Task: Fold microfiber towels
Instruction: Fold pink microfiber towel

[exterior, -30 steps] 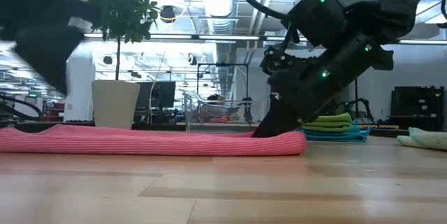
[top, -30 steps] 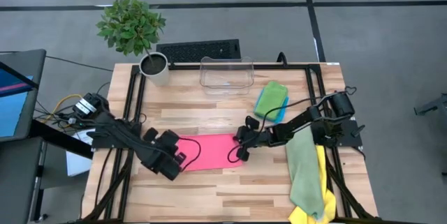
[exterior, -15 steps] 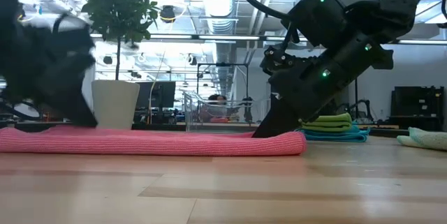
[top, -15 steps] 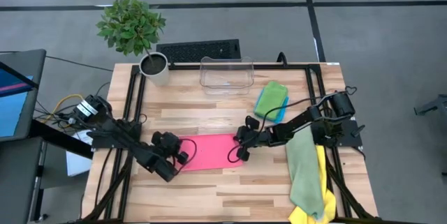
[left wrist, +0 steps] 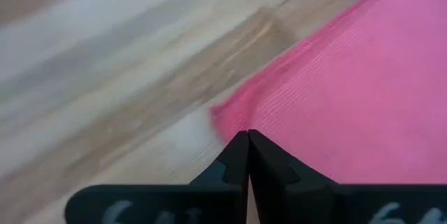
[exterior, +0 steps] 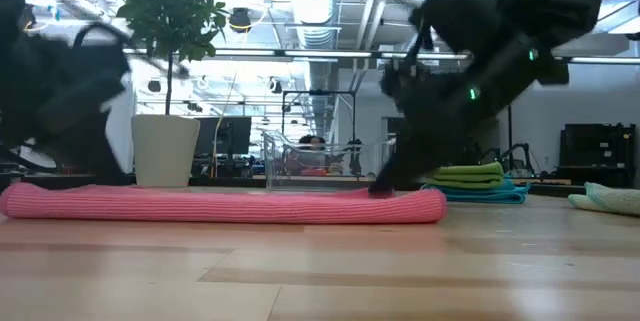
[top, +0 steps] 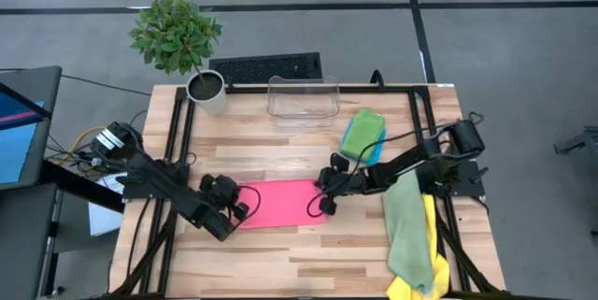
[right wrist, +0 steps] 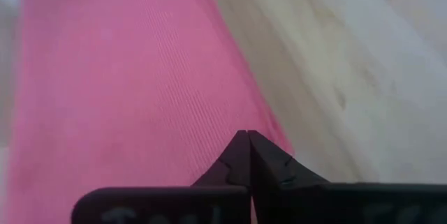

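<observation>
The pink towel (top: pixel 280 204) lies flat on the wooden table's middle, a long low strip in the low view (exterior: pixel 220 204). My left gripper (top: pixel 240 209) is shut at its left end, at a corner (left wrist: pixel 225 117). My right gripper (top: pixel 323 206) is shut at its right end (exterior: pixel 400 201). A folded bright green towel (top: pixel 363 130) rests on a blue one (top: pixel 376 148) at the far right. A pale sage towel (top: pixel 405 230) and a yellow one (top: pixel 439 263) lie over the table's right side. My left gripper has its shut fingertips on the pink towel's left corner (left wrist: pixel 234 128), slanting down from the table's left. The tips hide whether one layer or several is caught. The towel lies on the table there. My right gripper has its shut fingertips on the pink towel just inside its right edge (right wrist: pixel 260 123), slanting down from the table's right. The tips hide the caught cloth. That end (exterior: pixel 425 204) rests on the table.
A clear plastic bin (top: pixel 302 101) stands at the far middle. A potted plant (top: pixel 206 90) stands at the far left and a keyboard (top: pixel 264 66) lies behind the table. Bare wood (top: pixel 280 258) shows along the near edge.
My left gripper has come down from above the table onto the pink towel's left corner. My right gripper has stayed at the right end and now shifts a little. The towel's right end has crept slightly toward the table's right.
</observation>
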Robot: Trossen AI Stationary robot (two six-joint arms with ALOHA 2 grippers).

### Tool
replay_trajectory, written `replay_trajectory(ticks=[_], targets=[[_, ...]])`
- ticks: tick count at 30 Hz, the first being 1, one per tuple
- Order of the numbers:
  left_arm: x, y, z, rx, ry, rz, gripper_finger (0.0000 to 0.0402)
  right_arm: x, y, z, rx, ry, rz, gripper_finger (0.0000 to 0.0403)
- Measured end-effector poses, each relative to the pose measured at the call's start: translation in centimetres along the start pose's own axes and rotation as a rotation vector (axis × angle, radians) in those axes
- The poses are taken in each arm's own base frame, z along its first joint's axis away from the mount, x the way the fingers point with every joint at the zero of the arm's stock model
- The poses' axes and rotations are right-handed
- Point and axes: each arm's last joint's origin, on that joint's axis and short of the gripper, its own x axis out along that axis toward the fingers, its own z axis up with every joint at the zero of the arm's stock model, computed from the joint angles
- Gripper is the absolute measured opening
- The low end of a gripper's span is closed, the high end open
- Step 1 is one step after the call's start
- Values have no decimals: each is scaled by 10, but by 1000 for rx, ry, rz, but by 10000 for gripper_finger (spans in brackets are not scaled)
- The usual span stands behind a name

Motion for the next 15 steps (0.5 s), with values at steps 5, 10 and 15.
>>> replay_trajectory(ticks=[5, 10, 15], targets=[[-16, -12, 17, 7, -96, -13, 0, -13, 1, 16, 27, -83, 25, 22], [-11, -29, 8, -22, -121, -126, 0, -16, 13, 18, 34, -132, 75, 37], [9, -36, -14, 0, -59, -138, 0, -3, 25, -2, 32, -74, 88, 32]])
